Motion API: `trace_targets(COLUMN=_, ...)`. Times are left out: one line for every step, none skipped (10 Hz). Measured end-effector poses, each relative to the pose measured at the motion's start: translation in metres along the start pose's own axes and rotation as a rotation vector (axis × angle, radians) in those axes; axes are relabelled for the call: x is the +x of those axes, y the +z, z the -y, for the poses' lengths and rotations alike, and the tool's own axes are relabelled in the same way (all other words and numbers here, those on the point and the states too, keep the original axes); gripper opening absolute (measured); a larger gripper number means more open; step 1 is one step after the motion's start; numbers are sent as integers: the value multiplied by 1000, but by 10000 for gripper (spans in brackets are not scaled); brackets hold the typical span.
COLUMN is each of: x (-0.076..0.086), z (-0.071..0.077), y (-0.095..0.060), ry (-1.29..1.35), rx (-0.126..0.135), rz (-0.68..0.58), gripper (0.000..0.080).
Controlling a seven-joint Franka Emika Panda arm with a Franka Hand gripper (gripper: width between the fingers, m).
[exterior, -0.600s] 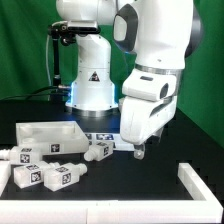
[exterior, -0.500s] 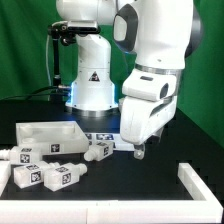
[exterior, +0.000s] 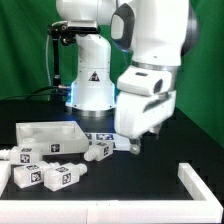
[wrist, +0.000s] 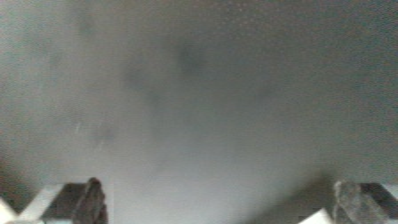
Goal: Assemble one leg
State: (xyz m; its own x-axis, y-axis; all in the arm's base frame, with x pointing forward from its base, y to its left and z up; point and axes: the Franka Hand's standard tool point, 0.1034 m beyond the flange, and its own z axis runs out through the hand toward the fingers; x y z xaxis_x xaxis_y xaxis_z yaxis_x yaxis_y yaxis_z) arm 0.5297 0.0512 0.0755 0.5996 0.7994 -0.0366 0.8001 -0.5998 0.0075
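Leg, exterior view: we see it lying on the dark tabletop in front of the robot's base, with similar white blocks and a rimmed white panel towards the exterior view's left. The gripper hangs low near the leg, on the exterior view's right, apart from it. Wrist view: we see the gripper spread wide, its fingertips at opposite edges, nothing between them, over a blurred grey surface.

Seen in the exterior view, bare tabletop is lying open at three o'clock of the claw; legs and panel are crowding nine o'clock, the robot base blocking eleven.
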Motion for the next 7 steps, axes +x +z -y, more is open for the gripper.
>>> trace_targets(x=-22, z=7, y=-7, ry=18, rx=3, rz=13, gripper=650)
trace_targets(x=-47, z=12, y=-12, ry=68, rx=8, rz=24, gripper=650)
trace_targets(x=-74, z=13, y=-16, ry=131, rx=19, rz=41, gripper=650)
trace_targets(x=-75, z=0, y=-25, ry=144, rx=29, rz=62, gripper=650)
trace_targets(x=-69, z=-7, y=-27, ry=142, rx=19, rz=54, gripper=650)
trace_targets(x=-70, z=-5, y=-25, ry=142, rx=23, rz=57, gripper=650)
trace_targets(x=-70, z=-5, y=-25, ry=142, rx=23, rz=57, gripper=650)
